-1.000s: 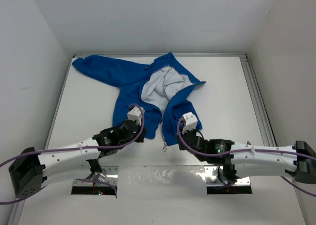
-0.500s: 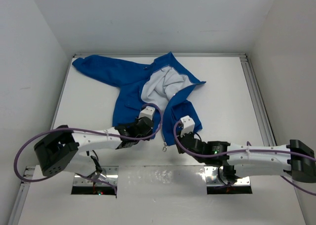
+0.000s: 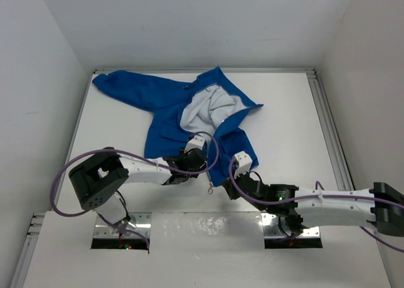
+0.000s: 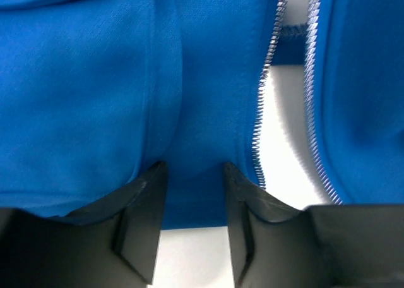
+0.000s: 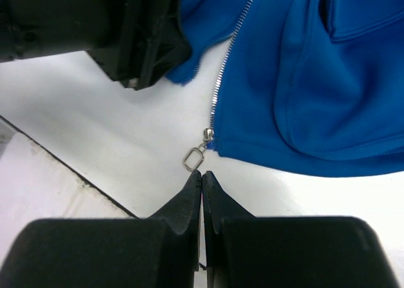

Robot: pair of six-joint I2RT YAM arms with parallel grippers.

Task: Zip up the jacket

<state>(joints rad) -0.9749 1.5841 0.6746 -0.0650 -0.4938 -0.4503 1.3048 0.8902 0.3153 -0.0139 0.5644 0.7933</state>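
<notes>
Jacket [image 3: 167,108], one; pull ring [image 5: 192,158], one; left pincer [image 4: 192,174], right pincer [image 5: 202,174]

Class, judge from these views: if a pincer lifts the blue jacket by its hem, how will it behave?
Probably floppy: the jacket lies rumpled in folds, so it should sag and drape. Likely light, since the cloth looks thin. Its loose zipper pull may dangle and swing.

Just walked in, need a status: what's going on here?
Two robot arms work on a blue jacket lying unzipped on the table. The left pincer is open astride one front panel's hem, beside the zipper teeth. The right pincer is shut, its tips just short of the zipper pull on the other panel.
</notes>
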